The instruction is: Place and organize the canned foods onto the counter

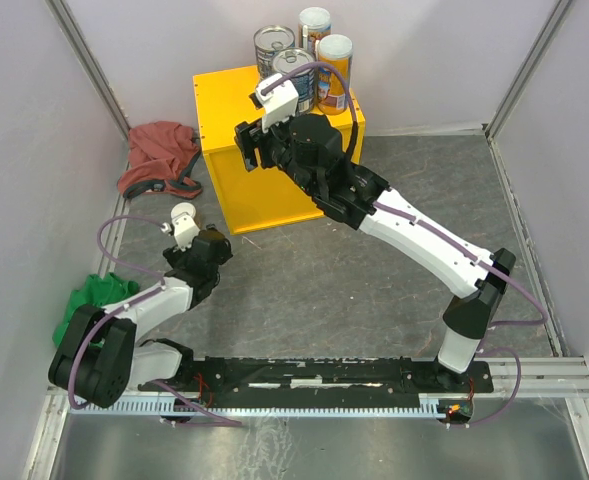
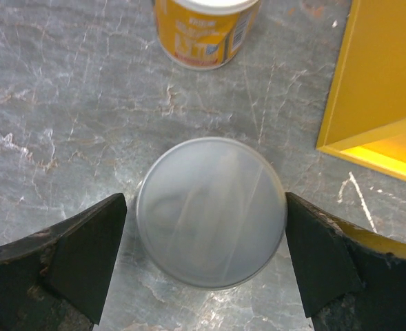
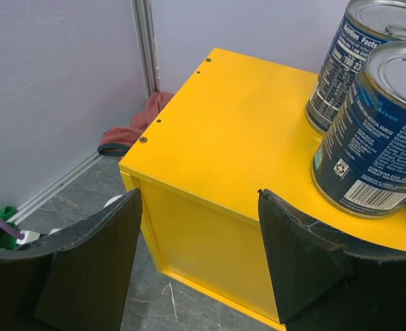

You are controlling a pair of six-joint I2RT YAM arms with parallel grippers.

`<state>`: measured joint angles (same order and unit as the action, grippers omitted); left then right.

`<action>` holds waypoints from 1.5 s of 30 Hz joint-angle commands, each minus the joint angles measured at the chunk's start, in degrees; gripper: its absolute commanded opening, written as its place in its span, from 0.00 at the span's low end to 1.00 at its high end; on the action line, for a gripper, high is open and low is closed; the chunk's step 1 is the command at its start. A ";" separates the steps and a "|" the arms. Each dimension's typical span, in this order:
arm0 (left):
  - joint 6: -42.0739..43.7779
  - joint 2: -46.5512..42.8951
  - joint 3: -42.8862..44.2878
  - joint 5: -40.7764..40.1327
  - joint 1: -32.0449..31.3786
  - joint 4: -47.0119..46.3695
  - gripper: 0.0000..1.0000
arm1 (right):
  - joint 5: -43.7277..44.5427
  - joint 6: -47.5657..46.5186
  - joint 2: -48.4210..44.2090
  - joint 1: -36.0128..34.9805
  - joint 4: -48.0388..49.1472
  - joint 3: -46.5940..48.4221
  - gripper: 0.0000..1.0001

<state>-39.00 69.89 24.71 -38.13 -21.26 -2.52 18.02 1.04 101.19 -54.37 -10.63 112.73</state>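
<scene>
Left pincer [image 2: 204,234] spread astride white-lidded can [image 2: 211,207]; right pincer [image 3: 199,207] spread, empty; tins [image 3: 378,131], orange cans [image 1: 334,70] atop counter [image 3: 237,131].

- I'm watching the yellow counter [image 1: 236,170], which is sitting flat top up on the grey floor, toward the far side.
- The nearer blue-labelled tin [image 3: 378,131] is standing upright on that top, silver lid up, and the farther blue-labelled tin [image 3: 351,62] is standing just behind it.
- The front orange-labelled can [image 1: 334,68] and the rear orange-labelled can [image 1: 314,22], both white-lidded, are standing upright beside those tins.
- The short white-lidded can [image 2: 211,210] is standing on the floor near the counter's corner.
- The second short can [image 2: 206,31], orange-labelled, is standing beyond it.
</scene>
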 commanded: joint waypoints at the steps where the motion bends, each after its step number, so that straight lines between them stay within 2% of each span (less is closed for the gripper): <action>1: 3.30 0.55 0.56 -6.12 -1.10 -7.86 1.00 | 0.76 -0.95 -2.99 -0.31 0.99 -0.48 0.76; 16: 6.09 3.99 -0.38 -6.83 -2.45 -15.63 0.88 | 1.64 -1.74 -4.27 -0.30 0.54 -1.88 0.76; 37: 8.89 -6.54 -3.22 -5.85 -4.03 -13.99 0.60 | 2.42 -1.48 -7.57 -1.31 0.32 -3.86 0.76; 41: 10.56 -10.26 -2.75 -6.64 -5.29 -12.03 0.50 | 2.72 -1.38 -8.59 -1.59 0.81 -5.04 0.76; 44: 10.62 -13.43 -2.14 -6.54 -5.52 -9.29 0.35 | 2.96 -1.38 -9.49 -1.84 1.08 -5.76 0.76; 45: 10.51 -14.57 -1.67 -6.71 -5.75 -8.15 0.26 | 3.18 -1.39 -9.74 -2.02 1.14 -6.14 0.76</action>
<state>-30.76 59.81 20.91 -41.93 -26.41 -10.90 19.99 0.12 94.94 -55.81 -11.94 107.31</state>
